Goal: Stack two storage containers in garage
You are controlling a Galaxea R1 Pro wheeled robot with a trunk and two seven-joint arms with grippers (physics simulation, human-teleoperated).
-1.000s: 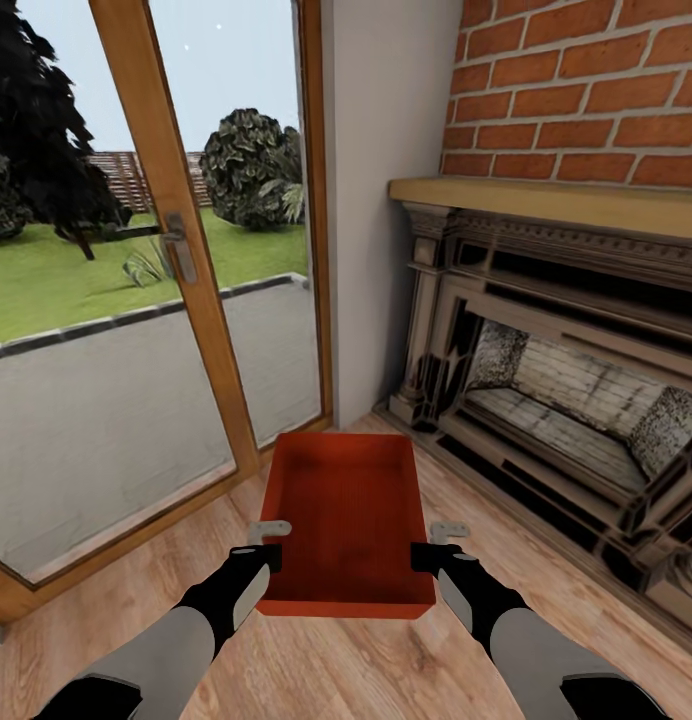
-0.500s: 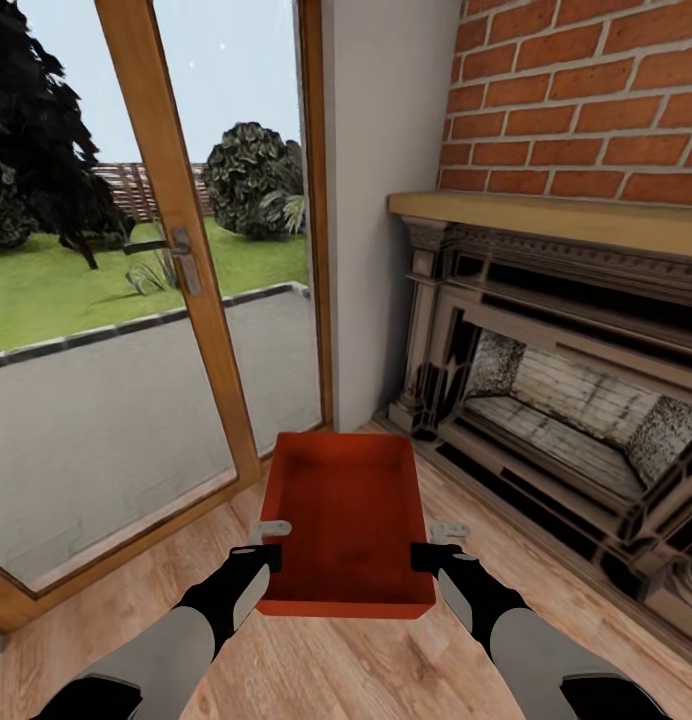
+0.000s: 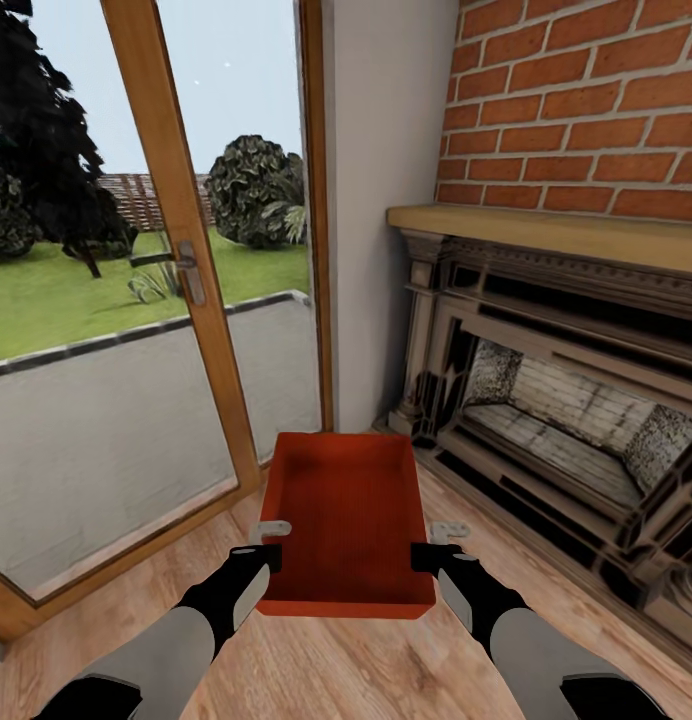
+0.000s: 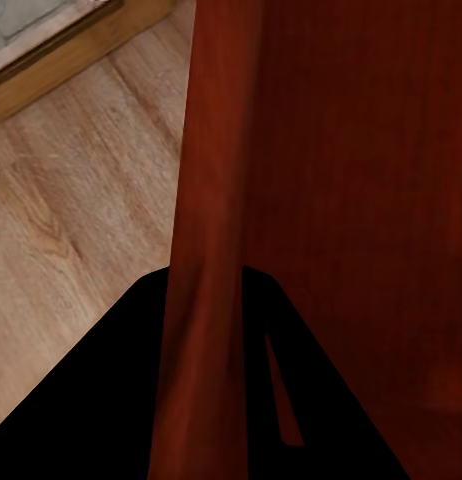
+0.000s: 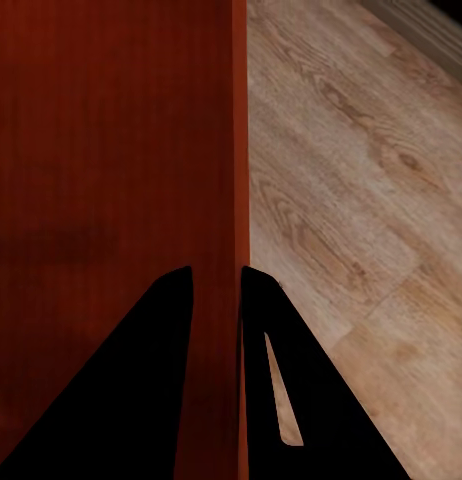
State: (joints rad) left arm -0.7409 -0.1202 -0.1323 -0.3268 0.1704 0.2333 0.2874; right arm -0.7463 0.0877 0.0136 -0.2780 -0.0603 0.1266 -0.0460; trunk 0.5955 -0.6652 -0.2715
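Far to my left the glazed door [image 3: 136, 330] in its orange-tan wooden frame runs out past the picture's edge, its metal lever handle [image 3: 181, 270] dull grey, and through the glass I see grey paving, lawn and dark shrubs. Next comes my left gripper [image 3: 269, 542], pinching the left long wall of the storage container [image 3: 346, 515]; in my left wrist view the thin red wall [image 4: 206, 240] stands between my two black fingers [image 4: 101, 400], one outside and one inside the bin, though their tips are lost in shadow. The container is a plain red-orange rectangular bin, flat-walled and lidless, held level out in front of me above the light wood plank floor [image 3: 346, 670] of the living room, its far end near the white wall strip [image 3: 386, 200] between door and hearth (I cannot tell how far its underside hangs above the boards). My right gripper [image 3: 434, 545] is closed the same way on the right long wall; my right wrist view shows that wall's edge [image 5: 238, 150] running between the dark fingers [image 5: 141, 390], smooth red on one side, grainy planks on the other. Rightmost is the red brick fireplace [image 3: 576, 100], with a tan mantel shelf, carved dark surround and pale sooty firebox, cut off at the picture's right edge. Bare planks lie open between the bin and both the door sill and the hearth's base.
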